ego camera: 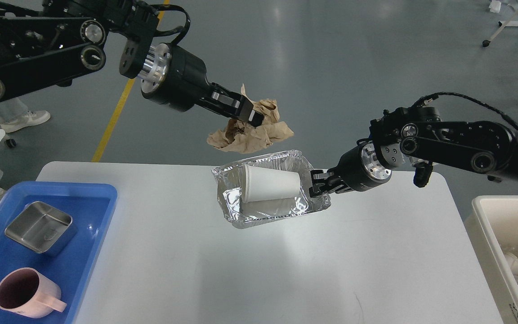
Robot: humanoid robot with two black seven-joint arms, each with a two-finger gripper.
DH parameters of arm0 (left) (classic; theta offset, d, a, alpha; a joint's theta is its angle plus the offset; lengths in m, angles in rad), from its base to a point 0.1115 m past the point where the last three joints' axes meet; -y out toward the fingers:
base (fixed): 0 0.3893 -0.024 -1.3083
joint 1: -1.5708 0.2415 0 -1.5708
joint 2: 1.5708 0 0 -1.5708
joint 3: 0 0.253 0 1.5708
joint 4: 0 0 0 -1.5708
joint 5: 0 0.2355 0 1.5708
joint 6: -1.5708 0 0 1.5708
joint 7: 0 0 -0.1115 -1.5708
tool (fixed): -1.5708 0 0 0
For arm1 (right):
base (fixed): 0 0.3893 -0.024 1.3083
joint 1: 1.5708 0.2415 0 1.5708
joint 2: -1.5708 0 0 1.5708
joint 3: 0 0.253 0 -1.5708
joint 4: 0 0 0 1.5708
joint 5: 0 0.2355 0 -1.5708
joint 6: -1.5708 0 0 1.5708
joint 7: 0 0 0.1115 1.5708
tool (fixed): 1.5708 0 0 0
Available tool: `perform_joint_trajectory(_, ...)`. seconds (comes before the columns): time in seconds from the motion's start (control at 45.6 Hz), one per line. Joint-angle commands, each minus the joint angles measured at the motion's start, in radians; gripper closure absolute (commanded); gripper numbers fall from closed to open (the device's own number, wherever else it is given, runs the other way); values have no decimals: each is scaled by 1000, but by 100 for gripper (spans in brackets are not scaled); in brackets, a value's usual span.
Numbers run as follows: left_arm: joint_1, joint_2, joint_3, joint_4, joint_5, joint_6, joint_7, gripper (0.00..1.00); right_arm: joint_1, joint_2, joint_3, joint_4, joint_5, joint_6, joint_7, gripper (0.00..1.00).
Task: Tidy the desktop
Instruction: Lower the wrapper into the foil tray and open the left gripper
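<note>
aloft, left pincer (253, 118) clamping crumpled brown paper (252, 132), right pincer (315, 185) pinching crinkly foil tray (241, 215)

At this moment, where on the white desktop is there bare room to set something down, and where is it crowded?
The desktop is bare across its near half, from the blue tray on the left to the cream bin on the right. Its far left corner is bare too. The far middle is crowded: the right gripper holds the foil tray there, and the left gripper holds crumpled brown paper just above.
</note>
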Motion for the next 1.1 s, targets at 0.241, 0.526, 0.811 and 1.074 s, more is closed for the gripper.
perform_joint_trajectory(0.241,-4,-90,79,0,7,-6,15,99,-1,-21,1,0,0,1,0,100)
perform_joint_trajectory(0.526,9,-136,122,0,22,-11,19,99,-2,-30,7,0,1,1,0,100)
perform_joint_trajectory(0.811,41,-233,129,86,27,8,39,99,0,-32,12,8,3,3,0,100)
perform_joint_trajectory(1.074,71,-278,132,115,30,20,58,98,0,-42,18,11,3,3,0,100)
